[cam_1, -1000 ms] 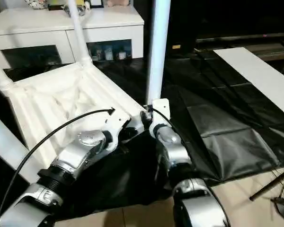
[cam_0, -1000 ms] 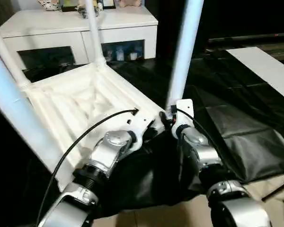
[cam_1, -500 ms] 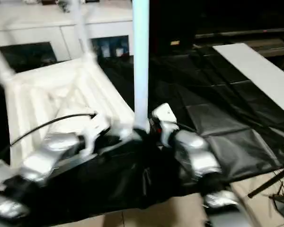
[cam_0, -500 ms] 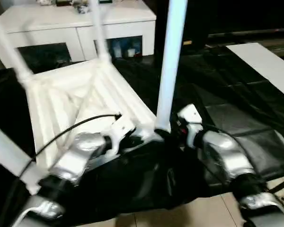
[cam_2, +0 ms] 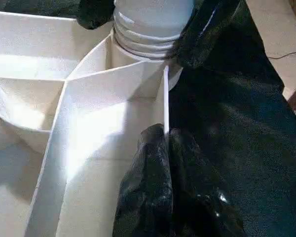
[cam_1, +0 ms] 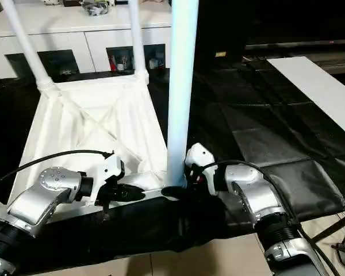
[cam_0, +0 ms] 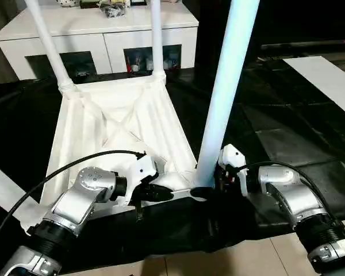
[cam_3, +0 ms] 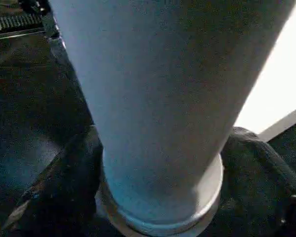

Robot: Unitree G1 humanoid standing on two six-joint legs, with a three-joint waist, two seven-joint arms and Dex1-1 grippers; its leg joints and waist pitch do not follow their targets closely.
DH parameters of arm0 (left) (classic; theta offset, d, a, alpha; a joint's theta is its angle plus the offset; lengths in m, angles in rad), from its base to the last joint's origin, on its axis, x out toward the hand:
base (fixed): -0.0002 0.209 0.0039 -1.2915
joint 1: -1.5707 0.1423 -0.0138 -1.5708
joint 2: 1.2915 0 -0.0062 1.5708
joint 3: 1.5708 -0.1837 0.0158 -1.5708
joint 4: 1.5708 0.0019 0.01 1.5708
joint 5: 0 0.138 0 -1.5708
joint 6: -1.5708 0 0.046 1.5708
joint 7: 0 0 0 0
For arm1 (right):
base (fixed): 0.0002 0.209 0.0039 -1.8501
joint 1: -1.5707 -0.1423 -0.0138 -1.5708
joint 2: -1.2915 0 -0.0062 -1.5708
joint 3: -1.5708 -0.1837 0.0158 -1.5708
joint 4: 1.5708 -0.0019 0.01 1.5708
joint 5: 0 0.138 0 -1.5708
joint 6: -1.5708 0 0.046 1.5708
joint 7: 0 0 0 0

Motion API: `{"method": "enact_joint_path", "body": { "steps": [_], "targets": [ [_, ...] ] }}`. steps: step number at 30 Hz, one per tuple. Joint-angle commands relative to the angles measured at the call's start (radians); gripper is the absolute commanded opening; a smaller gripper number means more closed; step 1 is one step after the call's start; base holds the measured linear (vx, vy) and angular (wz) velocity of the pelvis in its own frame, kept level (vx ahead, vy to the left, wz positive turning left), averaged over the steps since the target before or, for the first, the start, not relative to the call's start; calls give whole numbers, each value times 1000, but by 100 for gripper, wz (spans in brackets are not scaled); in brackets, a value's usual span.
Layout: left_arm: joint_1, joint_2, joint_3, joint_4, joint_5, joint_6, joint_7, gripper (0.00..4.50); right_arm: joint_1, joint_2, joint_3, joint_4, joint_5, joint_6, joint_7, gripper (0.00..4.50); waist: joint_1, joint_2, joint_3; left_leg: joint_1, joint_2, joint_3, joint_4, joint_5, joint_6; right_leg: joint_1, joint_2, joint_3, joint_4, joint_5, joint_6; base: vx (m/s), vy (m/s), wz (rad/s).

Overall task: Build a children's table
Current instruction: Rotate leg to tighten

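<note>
The children's table lies upside down on a black sheet, its ribbed white tabletop point(cam_0: 121, 132) facing up. Two far legs point(cam_0: 46, 43) point(cam_0: 156, 34) stand in their corner sockets, and part of another leg point(cam_0: 3, 190) crosses the near left. The near right leg point(cam_0: 224, 98) rises steeply from its socket. My right gripper point(cam_0: 204, 183) is shut around this leg's base, one black finger point(cam_3: 59, 187) on each side. My left gripper point(cam_0: 161, 194) is shut on the thin near rim of the tabletop point(cam_2: 165, 98), a short way left of that socket.
A white cabinet with dark glass doors point(cam_0: 98, 40) stands behind the table. A flat white board point(cam_0: 328, 75) lies at the far right on the black sheet point(cam_0: 276, 126). Pale floor tiles point(cam_0: 218, 261) show at the near edge. A black cable point(cam_0: 75, 167) arcs over my left forearm.
The table has shifted and turned. My right forearm has swung out to the right and now reaches the leg's base from the side. The left gripper stays on the near rim.
</note>
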Motion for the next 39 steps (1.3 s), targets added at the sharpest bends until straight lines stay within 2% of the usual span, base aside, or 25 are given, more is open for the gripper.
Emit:
{"method": "enact_joint_path", "body": {
  "steps": [1,6,8,10,11,13,15,16,18,19,20,22,23,25,26,27,28,29,30,32,33,35,36,38,39],
  "targets": [
    [-3,-2,-5,-20,-9,-4,-23,0,2,0,19,9,-11,16,15,334,-3,-7,-60,7,52,-14,-76,-185,59,55,-52,43,-59,-204,-238,0,0,0],
    [-6,-6,3,-12,-8,-7,-13,0,-2,18,-7,21,7,21,-10,291,-3,-7,-59,7,51,-13,-75,-191,66,54,-52,42,-60,-211,-243,0,0,0],
    [-8,-21,14,3,-6,-11,15,0,-7,57,-52,46,29,30,-77,285,-5,-7,-57,8,51,-13,-77,-209,59,53,-53,42,-63,-243,-237,0,0,0],
    [-14,-41,22,28,4,-6,57,0,-16,95,-86,83,31,25,-170,273,-15,-7,-56,7,50,-15,-80,-236,39,51,-54,43,-68,-290,-222,0,0,0],
    [-14,-41,22,28,4,-6,57,0,-16,95,-86,83,31,25,-170,273,-15,-7,-54,8,50,-17,-80,-243,33,51,-54,42,-71,-305,-215,0,0,0],
    [-33,-107,49,95,21,1,173,0,-32,177,-144,156,16,17,-395,272,-23,-7,-52,8,49,-18,-84,-268,20,49,-55,41,-77,-357,-197,0,0,0],
    [-50,-143,55,141,40,-2,240,0,-43,220,-166,188,-5,21,-525,270,-30,-9,-51,9,45,-22,-86,-292,-3,49,-55,38,-83,-417,-175,0,0,0],
    [-64,-165,55,175,59,-4,287,0,-53,248,-182,212,-17,28,-615,270,-41,-8,-48,7,43,-25,-87,-311,-13,46,-54,37,-88,-461,-151,0,0,0],
    [-87,-198,60,223,87,2,371,0,-68,283,-198,243,-37,32,-731,270,-45,-7,-46,15,39,-26,-84,-347,-16,40,-58,34,-101,-550,-120,0,0,0],
    [-105,-226,68,258,105,10,440,0,-79,309,-207,265,-54,30,-818,270,-46,-6,-46,19,37,-26,-82,-350,-17,35,-59,35,-107,-573,-108,0,0,0],
    [-105,-226,68,258,105,10,440,0,-79,309,-207,265,-54,30,-818,270,-46,-6,-46,19,37,-26,-82,-350,-17,35,-59,35,-107,-573,-108,0,0,0],
    [-152,-304,96,325,129,33,595,0,-115,378,-238,321,-65,25,-1011,270,-50,-4,-44,23,37,-27,-84,-383,-16,28,-55,31,-113,-598,-95,0,0,0],
    [-167,-328,106,349,139,30,644,0,-129,403,-253,343,-61,21,-1067,270,-52,-5,-46,22,35,-31,-86,-390,-22,30,-54,28,-113,-600,-87,0,0,0],
    [-186,-358,116,375,144,19,690,0,-149,433,-253,371,-66,7,-1112,270,-49,-2,-50,29,38,-31,-88,-396,-23,29,-52,28,-112,-560,-88,0,0,0],
    [-188,-361,116,378,145,18,692,0,-151,435,-251,375,-70,3,-1116,270,-49,-3,-51,28,39,-30,-90,-396,-18,30,-51,28,-112,-537,-93,0,0,0],
    [-195,-367,113,388,152,11,696,0,-160,444,-237,388,-89,-15,-1125,270,-48,-7,-53,16,40,-30,-95,-371,-8,40,-53,29,-106,-462,-109,0,0,0],
    [-198,-368,112,392,153,2,688,0,-161,449,-226,386,-93,-31,-1091,305,-46,-6,-54,14,40,-30,-95,-361,-6,41,-52,31,-102,-442,-115,0,0,0],
    [-196,-359,108,385,152,-9,666,0,-155,440,-192,359,-126,-69,-1049,326,-44,-8,-55,17,40,-26,-93,-352,2,39,-53,34,-100,-411,-127,0,0,0],
    [-196,-357,107,383,152,-14,659,0,-152,437,-185,351,-134,-80,-1043,326,-43,-8,-56,15,40,-25,-93,-342,6,42,-54,35,-98,-394,-135,0,0,0],
    [-184,-342,102,359,148,-10,626,0,-146,425,-191,329,-123,-78,-1020,349,-40,-9,-57,11,39,-21,-90,-305,24,45,-55,38,-93,-354,-152,0,0,0],
    [-175,-329,95,339,145,-13,589,0,-147,413,-199,321,-112,-80,-995,349,-45,-12,-58,-2,39,-24,-91,-274,39,59,-57,36,-87,-341,-157,0,0,0],
    [-161,-307,79,311,141,-34,527,0,-147,391,-197,307,-105,-83,-954,376,-43,-9,-62,-2,42,-24,-88,-245,46,58,-60,35,-86,-341,-158,0,0,0],
    [-148,-290,75,287,134,-31,498,0,-142,372,-197,282,-80,-53,-890,382,-41,-8,-63,1,43,-22,-86,-232,50,55,-59,36,-86,-319,-168,0,0,0],
    [-137,-276,73,266,128,-29,473,0,-136,353,-193,257,-57,-19,-824,382,-36,-9,-65,-2,44,-18,-80,-165,82,60,-59,37,-74,-219,-201,0,0,0],
    [-119,-247,64,237,115,-44,414,0,-116,296,-156,196,-33,35,-675,382,-35,-10,-65,1,44,-17,-79,-155,91,60,-54,35,-74,-205,-210,0,0,0]
  ]
}}
